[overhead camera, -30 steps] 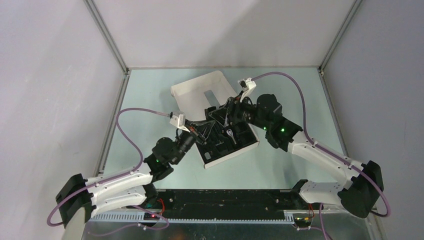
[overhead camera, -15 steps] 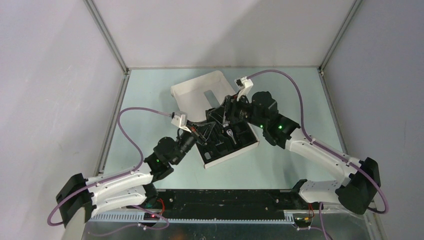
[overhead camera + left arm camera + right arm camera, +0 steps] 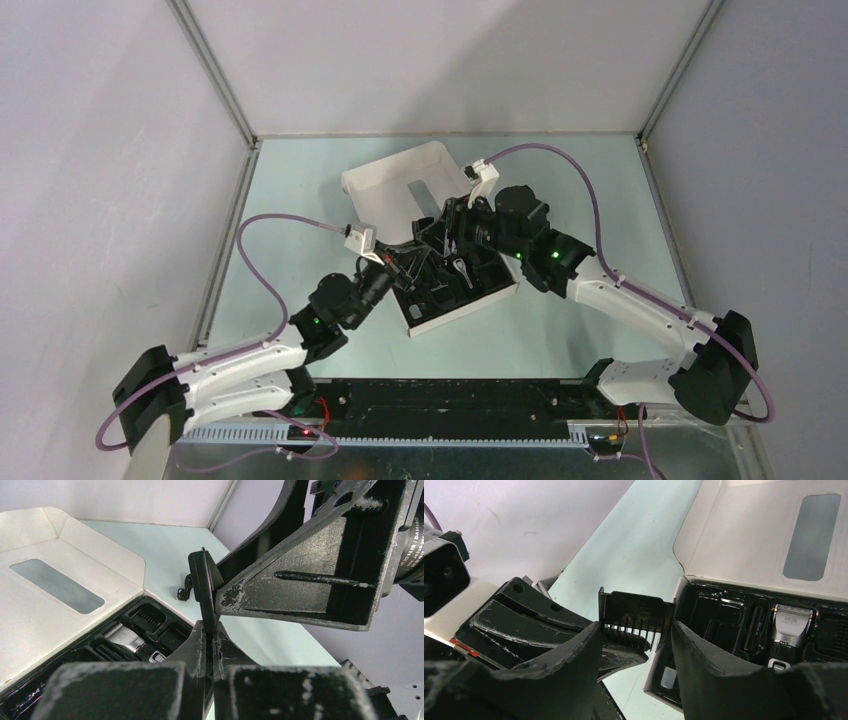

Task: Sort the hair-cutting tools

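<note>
My left gripper (image 3: 210, 639) is shut on a black comb attachment (image 3: 202, 587), gripping its lower edge and holding it upright above the box's left end. In the right wrist view the same comb attachment (image 3: 634, 615) shows its teeth pointing down. My right gripper (image 3: 636, 647) is open, with one finger on each side of the comb and hardly any gap to it. The silver-and-black clipper (image 3: 791, 627) lies in the black tray (image 3: 719, 615), also visible in the left wrist view (image 3: 125, 637). From above, the left gripper (image 3: 398, 262) and right gripper (image 3: 450, 233) meet over the tray.
The white cardboard box (image 3: 395, 185) lies open in the middle of the table, its windowed lid folded back. Its black tray (image 3: 478, 285) holds more dark attachments in slots. Metal frame posts stand at the back corners (image 3: 250, 140).
My right gripper has moved down slightly and its jaws have narrowed around the comb. The left arm has hardly moved and keeps its hold.
</note>
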### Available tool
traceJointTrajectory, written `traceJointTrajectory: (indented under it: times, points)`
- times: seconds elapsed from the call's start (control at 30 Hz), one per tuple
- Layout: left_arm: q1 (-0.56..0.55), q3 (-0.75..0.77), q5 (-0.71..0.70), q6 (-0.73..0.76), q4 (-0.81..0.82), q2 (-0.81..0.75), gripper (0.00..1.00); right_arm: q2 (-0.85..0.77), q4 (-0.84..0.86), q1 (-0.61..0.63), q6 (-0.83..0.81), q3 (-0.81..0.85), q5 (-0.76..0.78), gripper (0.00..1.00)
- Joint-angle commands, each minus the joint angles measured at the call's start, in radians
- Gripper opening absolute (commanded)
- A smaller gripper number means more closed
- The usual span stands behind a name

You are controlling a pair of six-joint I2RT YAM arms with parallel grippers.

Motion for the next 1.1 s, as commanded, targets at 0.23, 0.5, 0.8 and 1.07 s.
traceJointTrajectory:
  times: [0.23, 0.5, 0.8, 1.07]
  points:
    - [0.008, 0.051, 0.023, 0.000, -0.005, 0.017, 0.01, 0.001, 0.032, 0.006, 0.001, 0.046, 0.011, 0.47]
    - [0.007, 0.050, -0.001, 0.011, -0.025, 0.006, 0.26, -0.003, -0.006, 0.005, -0.024, 0.047, 0.041, 0.26]
    - [0.008, 0.053, -0.076, 0.030, -0.109, -0.040, 0.77, -0.022, -0.086, -0.045, -0.064, 0.046, 0.054, 0.19]
    - [0.156, 0.152, -0.091, -0.050, -0.472, -0.136, 0.95, -0.001, -0.288, -0.069, -0.125, 0.046, 0.112, 0.18]
